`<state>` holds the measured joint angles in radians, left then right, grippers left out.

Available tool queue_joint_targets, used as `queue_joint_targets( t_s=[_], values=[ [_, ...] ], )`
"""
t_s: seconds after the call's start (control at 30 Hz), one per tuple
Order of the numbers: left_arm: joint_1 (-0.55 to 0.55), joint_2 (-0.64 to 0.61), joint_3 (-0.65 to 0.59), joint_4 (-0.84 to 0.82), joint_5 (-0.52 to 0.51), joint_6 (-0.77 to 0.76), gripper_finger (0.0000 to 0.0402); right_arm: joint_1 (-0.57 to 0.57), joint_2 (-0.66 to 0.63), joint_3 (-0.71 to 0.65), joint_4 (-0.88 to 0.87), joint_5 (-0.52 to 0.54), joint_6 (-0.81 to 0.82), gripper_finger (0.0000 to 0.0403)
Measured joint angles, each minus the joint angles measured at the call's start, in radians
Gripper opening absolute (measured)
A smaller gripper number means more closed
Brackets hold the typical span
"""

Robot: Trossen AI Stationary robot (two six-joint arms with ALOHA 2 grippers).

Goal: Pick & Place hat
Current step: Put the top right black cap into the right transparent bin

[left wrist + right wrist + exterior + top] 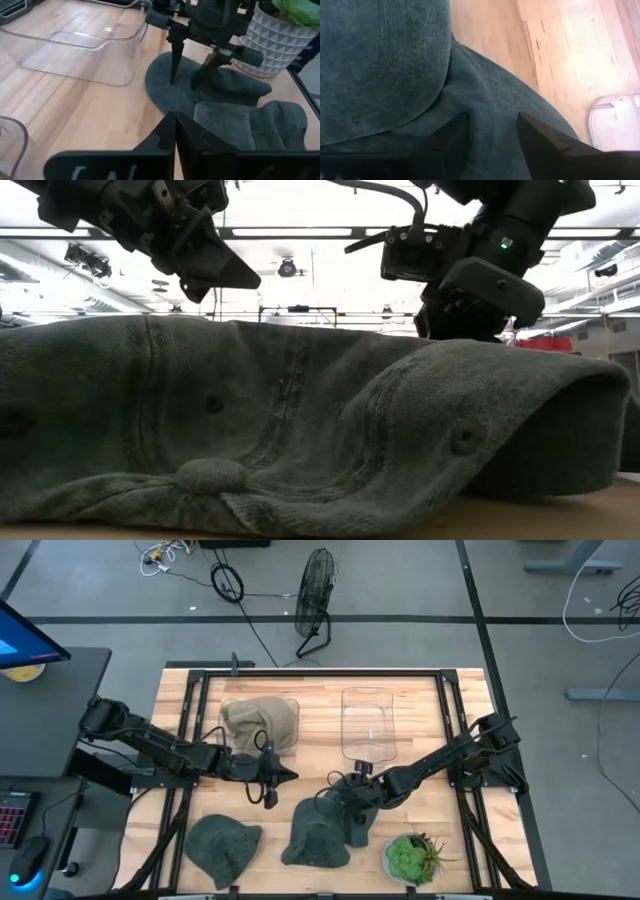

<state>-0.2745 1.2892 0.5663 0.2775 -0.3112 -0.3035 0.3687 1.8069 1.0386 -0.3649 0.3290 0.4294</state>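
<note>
We are working right gripper (352, 823) onto dark green hat (318, 833) at 6 o'clock on surface (320, 715), fingers (545, 145) spread, straddling fabric fold. Left gripper (285, 776) hovering at 10 o'clock from hat, fingers clenched. Right arm nearer.

Bare boards (420, 710) beside clear bin (368, 723)

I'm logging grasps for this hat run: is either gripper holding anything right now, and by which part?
Nothing is held. The right gripper stands open over the middle green hat; the left gripper is shut and empty.
</note>
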Motion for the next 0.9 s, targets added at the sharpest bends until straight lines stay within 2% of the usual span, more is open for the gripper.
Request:
queue_joint_targets(
  t_s=[0.13,0.3,0.37,0.47,0.57,0.77,0.9],
  values=[
    [0.001,0.000,0.000,0.002,-0.010,0.000,0.0014,-0.001,0.000,0.000,-0.003,-0.008,-0.041,0.0143],
    [0.001,0.000,0.000,0.002,-0.009,0.000,0.0014,-0.002,-0.001,0.000,0.011,-0.108,-0.113,0.0040],
    [0.001,0.000,0.000,0.002,-0.010,0.000,0.0014,-0.001,-0.007,0.001,0.016,-0.152,-0.127,0.0014],
    [0.001,0.000,0.000,0.002,-0.010,0.000,0.0014,0.002,-0.016,0.033,-0.037,-0.199,-0.124,0.0020],
    [0.001,0.000,0.000,-0.001,-0.010,0.000,0.0014,0.016,-0.039,0.087,-0.174,-0.197,-0.129,0.0018],
    [0.001,0.000,0.000,-0.007,-0.010,0.000,0.0014,0.052,-0.120,0.246,-0.505,-0.125,-0.124,0.0009],
    [0.001,0.000,0.000,-0.015,-0.010,0.001,0.0014,0.072,-0.166,0.313,-0.562,-0.066,-0.160,0.0009]
  ],
)
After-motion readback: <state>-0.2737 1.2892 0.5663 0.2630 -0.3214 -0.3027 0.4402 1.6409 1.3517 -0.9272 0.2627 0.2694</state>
